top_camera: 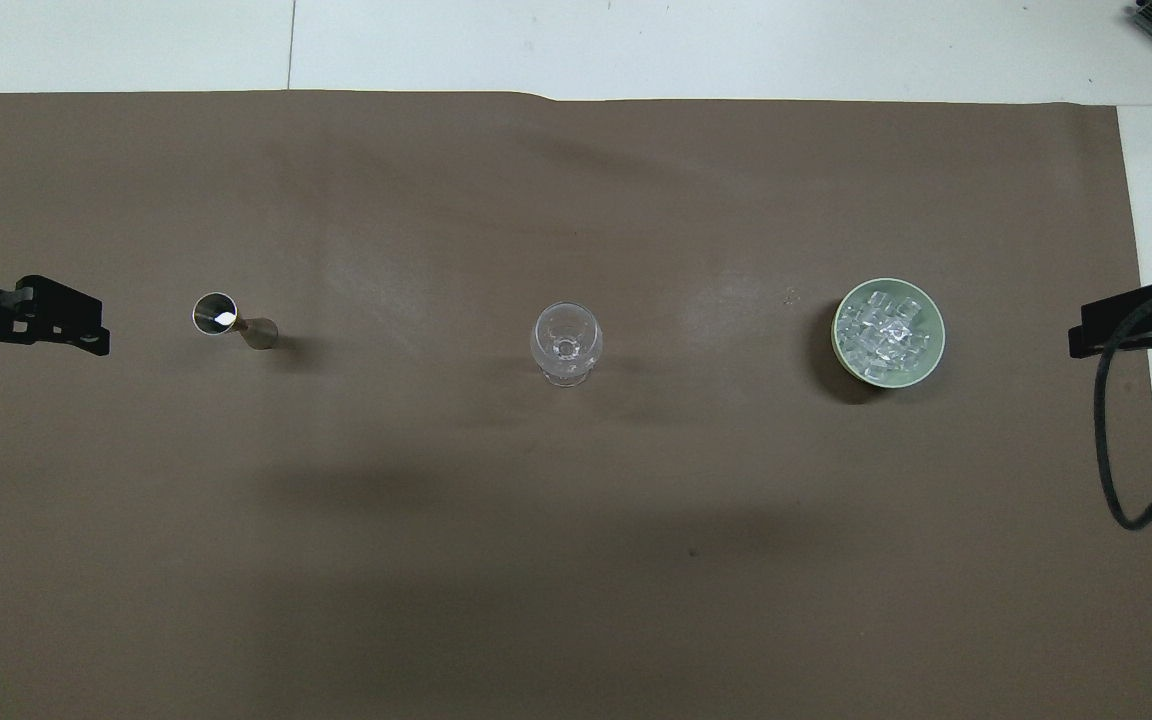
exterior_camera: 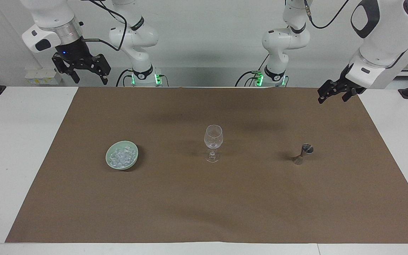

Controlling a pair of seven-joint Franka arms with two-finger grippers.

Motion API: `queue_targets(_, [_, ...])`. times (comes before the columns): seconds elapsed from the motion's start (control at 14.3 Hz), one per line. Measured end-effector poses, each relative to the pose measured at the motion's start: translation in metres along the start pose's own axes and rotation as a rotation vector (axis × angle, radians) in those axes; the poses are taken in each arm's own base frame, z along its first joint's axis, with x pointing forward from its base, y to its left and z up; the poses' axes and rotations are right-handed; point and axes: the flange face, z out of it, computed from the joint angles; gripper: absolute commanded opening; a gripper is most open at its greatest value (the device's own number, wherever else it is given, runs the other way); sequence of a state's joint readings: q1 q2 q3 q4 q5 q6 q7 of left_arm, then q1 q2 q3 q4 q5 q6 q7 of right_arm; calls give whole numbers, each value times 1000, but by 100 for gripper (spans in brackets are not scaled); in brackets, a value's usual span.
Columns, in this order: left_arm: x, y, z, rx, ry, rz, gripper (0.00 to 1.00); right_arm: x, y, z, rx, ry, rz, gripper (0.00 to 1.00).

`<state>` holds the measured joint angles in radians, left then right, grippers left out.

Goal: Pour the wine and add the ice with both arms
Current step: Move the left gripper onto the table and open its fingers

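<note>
Brown mat [exterior_camera: 225, 198] covers the table in the facing view; on it stand a green bowl [exterior_camera: 135, 160] of ice [exterior_camera: 120, 157], a stemmed glass [exterior_camera: 213, 141] mid-mat and a metal jigger [exterior_camera: 303, 153] — all well apart. Left gripper [exterior_camera: 335, 95] hangs over the mat's side edge, right gripper [exterior_camera: 87, 76] at the table's edge, both with jaws spread, empty. Overhead: ice [top_camera: 886, 330] lies in the bowl [top_camera: 934, 355] toward the right arm's end; left gripper [top_camera: 96, 335] is near the jigger [top_camera: 231, 318].
</note>
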<state>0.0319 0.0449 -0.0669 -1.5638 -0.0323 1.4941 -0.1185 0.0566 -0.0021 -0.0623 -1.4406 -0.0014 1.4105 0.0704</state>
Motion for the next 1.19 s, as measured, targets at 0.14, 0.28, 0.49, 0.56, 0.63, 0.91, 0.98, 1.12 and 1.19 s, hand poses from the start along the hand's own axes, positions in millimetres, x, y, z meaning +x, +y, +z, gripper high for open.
queue_targets(0.14, [6,-11,7,-34,-16,-41,100,0,0,0,0,0,0,100])
queue_targets(0.28, [13,-29,15,-74,-34,-115,100,0,0,0,0,0,0,100])
queue_targets(0.49, [24,-45,30,-111,-71,-247,100,0,0,0,0,0,0,100])
queue_targets(0.56, [27,-49,35,-125,-82,-282,100,0,0,0,0,0,0,100])
queue_targets(0.63, [30,-55,39,-143,-94,-317,100,0,0,0,0,0,0,100])
queue_targets(0.91, [43,-89,62,-225,-145,-450,100,0,0,0,0,0,0,100])
queue_targets(0.98, [45,-97,67,-248,-157,-482,100,0,0,0,0,0,0,100])
queue_targets(1.12, [51,-111,77,-287,-183,-556,100,0,0,0,0,0,0,100])
queue_targets(1.19, [53,-115,82,-301,-196,-595,100,0,0,0,0,0,0,100])
